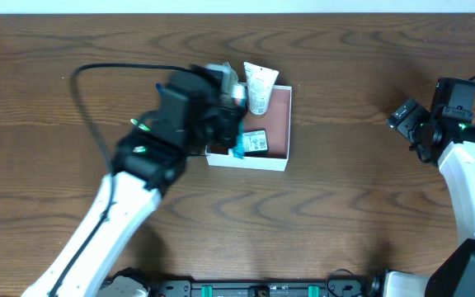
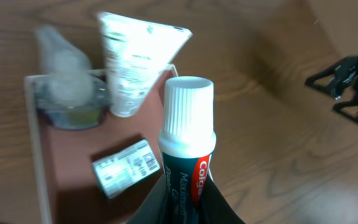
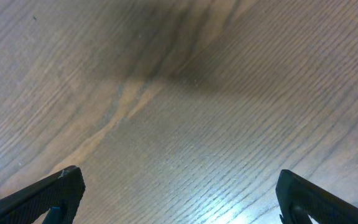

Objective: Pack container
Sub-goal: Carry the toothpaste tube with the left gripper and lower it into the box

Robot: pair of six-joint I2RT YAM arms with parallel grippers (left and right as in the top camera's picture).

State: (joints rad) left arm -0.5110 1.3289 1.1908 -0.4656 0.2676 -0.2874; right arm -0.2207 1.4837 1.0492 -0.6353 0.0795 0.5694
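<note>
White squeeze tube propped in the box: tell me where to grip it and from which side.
Take the white tube across its flat body just below the wide crimped end, coming down from above. It leans narrow end down in the box, and its wide end pokes past the far wall, where it looks clear of its neighbours.

Left gripper [image 2: 188,202] clamped on toothpaste tube [image 2: 187,137], arm extended; right gripper [image 3: 179,186] spread wide.
</note>
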